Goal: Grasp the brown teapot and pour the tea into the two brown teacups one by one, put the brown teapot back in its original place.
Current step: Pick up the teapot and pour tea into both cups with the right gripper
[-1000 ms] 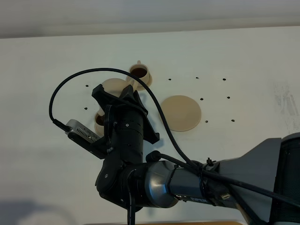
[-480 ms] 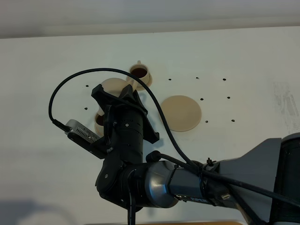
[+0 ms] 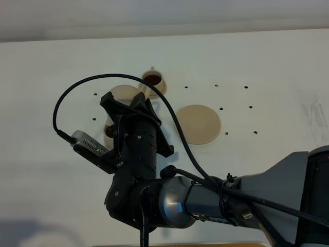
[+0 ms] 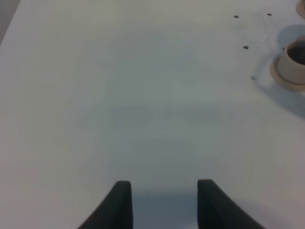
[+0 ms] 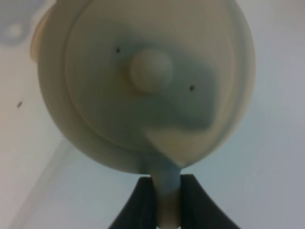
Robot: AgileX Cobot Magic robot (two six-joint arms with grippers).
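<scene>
The brown teapot [image 5: 147,81] fills the right wrist view from above, lid knob up, and my right gripper [image 5: 167,183] is shut on its loop handle. From the high camera the teapot [image 3: 122,91] shows as a tan disc past the right gripper [image 3: 128,104], which reaches across to the left. One teacup [image 3: 154,80] with dark tea stands on its saucer just behind. The other teacup [image 3: 108,135] is mostly hidden by the arm. The wide tan saucer [image 3: 198,123] lies bare to the right. My left gripper [image 4: 164,183] stands open over the bare table, a teacup [image 4: 291,64] at that view's edge.
The white table [image 3: 267,67] has small dark holes [image 3: 220,109] around the saucer. My right arm's bulky body and black cable [image 3: 169,206] cover the near middle of the high view. A wall runs along the table's far edge.
The right gripper with the teapot has stayed in place. Nothing else has moved either.
</scene>
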